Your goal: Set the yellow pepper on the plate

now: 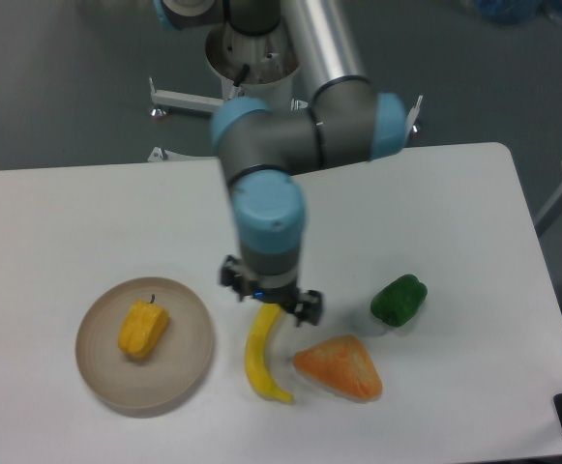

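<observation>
The yellow pepper (144,329), small and blocky with a thin dark stem, lies on the beige plate (189,360) at the front left of the table. My gripper (266,302) hangs to the right of the plate, high above the top end of the banana (262,353). It holds nothing that I can see. Its fingers show on either side of the wrist, and they are wide open.
A long yellow banana lies just right of the plate. An orange wedge-shaped lump (340,368) lies right of the banana. A green pepper (399,300) sits further right. The table's right edge (537,251) is beyond it.
</observation>
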You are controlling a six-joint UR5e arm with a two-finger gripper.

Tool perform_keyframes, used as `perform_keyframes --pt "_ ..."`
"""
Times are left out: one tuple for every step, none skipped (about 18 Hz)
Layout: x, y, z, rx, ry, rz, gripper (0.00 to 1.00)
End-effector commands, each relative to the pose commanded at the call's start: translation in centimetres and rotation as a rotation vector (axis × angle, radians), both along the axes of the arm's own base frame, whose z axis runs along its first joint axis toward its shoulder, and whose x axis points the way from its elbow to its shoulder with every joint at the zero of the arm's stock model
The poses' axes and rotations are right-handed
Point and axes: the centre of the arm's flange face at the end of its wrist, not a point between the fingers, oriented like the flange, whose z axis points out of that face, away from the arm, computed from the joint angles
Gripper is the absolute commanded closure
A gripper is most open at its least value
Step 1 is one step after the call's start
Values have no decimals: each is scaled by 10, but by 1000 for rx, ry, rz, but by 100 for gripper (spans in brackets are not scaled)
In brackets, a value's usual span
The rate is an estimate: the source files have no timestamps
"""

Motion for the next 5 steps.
perform_keyframes --pt "-7 -3 0 -2 2 -21 0" --pt "-13 -6 0 -4 2 -46 0" --pt "-15 -8 -1 -7 0 -60 0" --pt "-20 -11 -4 -11 -3 -57 0" --pt "-23 -14 -7 -8 -1 -51 0"
